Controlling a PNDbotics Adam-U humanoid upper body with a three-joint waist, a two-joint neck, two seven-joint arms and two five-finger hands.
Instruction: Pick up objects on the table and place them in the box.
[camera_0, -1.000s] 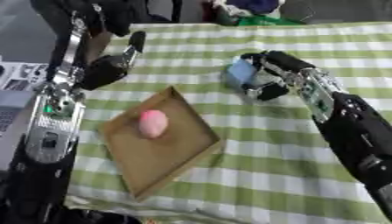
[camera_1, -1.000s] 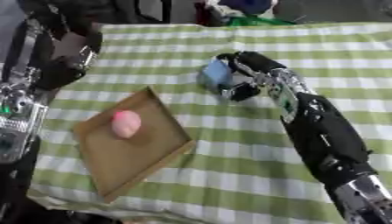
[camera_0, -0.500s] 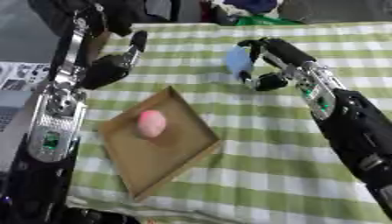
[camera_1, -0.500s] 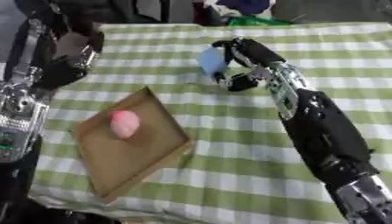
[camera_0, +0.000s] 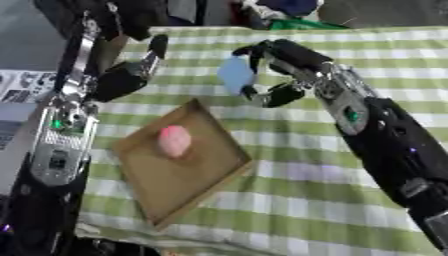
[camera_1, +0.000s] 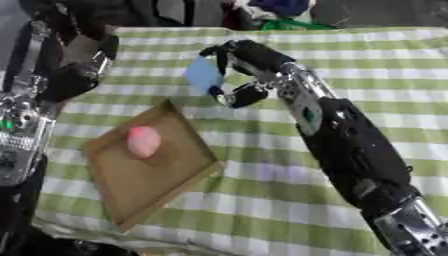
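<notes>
Right robot hand (camera_0: 278, 67) around unmarked blue object (camera_0: 235, 75)

There is one shallow brown wooden box (camera_0: 206, 172), one pink egg-shaped object (camera_0: 174, 140) lying in it, and one pale blue block held up above the one green-and-white checked tablecloth (camera_0: 306, 185). Two black robot hands show: the left hand (camera_0: 129, 76) and the right hand (camera_0: 278, 65).
</notes>
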